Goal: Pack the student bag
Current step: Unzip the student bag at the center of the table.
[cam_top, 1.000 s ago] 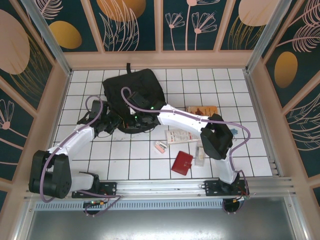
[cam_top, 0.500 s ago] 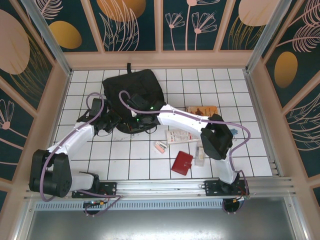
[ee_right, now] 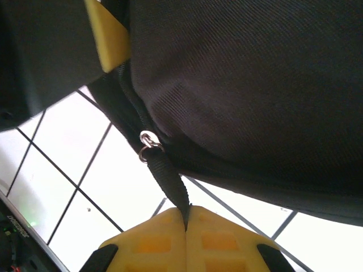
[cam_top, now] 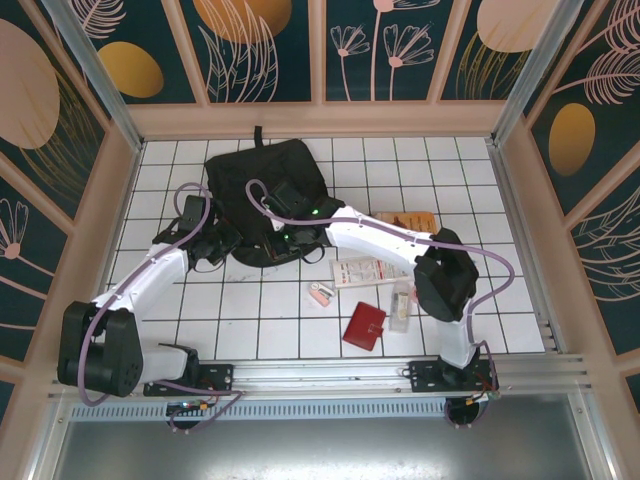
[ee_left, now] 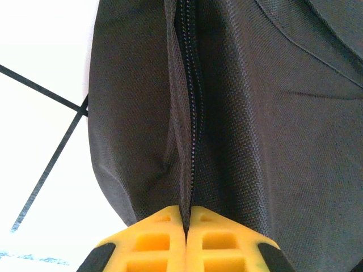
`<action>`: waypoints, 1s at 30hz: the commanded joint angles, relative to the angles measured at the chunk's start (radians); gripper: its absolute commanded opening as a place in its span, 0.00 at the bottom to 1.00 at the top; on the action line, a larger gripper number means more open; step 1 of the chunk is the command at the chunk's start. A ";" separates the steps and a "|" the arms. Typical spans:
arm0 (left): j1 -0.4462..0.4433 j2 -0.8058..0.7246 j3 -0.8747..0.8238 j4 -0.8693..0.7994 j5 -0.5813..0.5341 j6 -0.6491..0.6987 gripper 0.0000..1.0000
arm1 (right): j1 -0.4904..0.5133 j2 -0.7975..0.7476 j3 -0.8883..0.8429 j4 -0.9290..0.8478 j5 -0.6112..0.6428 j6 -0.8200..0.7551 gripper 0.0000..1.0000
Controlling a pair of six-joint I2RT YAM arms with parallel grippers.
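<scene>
The student bag [cam_top: 262, 180] lies flat, a large black backpack at the back left of the tiled table. At the bag's near edge my left gripper [cam_top: 232, 250] is shut on its fabric. In the left wrist view the yellow fingertips [ee_left: 164, 226] pinch the fabric fold at the zipper [ee_left: 190, 85]. My right gripper [cam_top: 288, 241] is at the same near edge, just to the right. It [ee_right: 186, 214] is shut on the black zipper pull strap [ee_right: 167, 175], which hangs from a small metal ring [ee_right: 148, 143].
To the right of the bag lie a white leaflet [cam_top: 362, 271], a pink eraser [cam_top: 320, 294], a red wallet [cam_top: 365, 325], a clear case [cam_top: 402, 305] and an orange book [cam_top: 408, 220]. Wooden walls close in the table on three sides.
The right arm has shifted to the right along the bag's near edge, still gripping the pull strap. The left arm has hardly moved.
</scene>
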 commanded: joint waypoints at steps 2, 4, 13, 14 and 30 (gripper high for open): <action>0.011 -0.022 0.033 -0.058 -0.116 0.050 0.00 | -0.055 -0.083 -0.059 -0.084 0.044 -0.033 0.00; 0.012 -0.027 0.035 -0.062 -0.119 0.054 0.00 | -0.064 -0.097 -0.079 -0.081 0.045 -0.040 0.00; 0.011 -0.040 0.030 -0.069 -0.144 0.071 0.00 | -0.117 -0.154 -0.159 -0.055 0.058 -0.047 0.00; 0.011 -0.036 0.027 -0.066 -0.141 0.072 0.00 | -0.117 -0.161 -0.162 -0.049 0.048 -0.052 0.00; 0.012 -0.033 -0.020 0.008 -0.042 0.073 0.00 | 0.035 0.027 0.190 -0.218 0.010 -0.169 0.00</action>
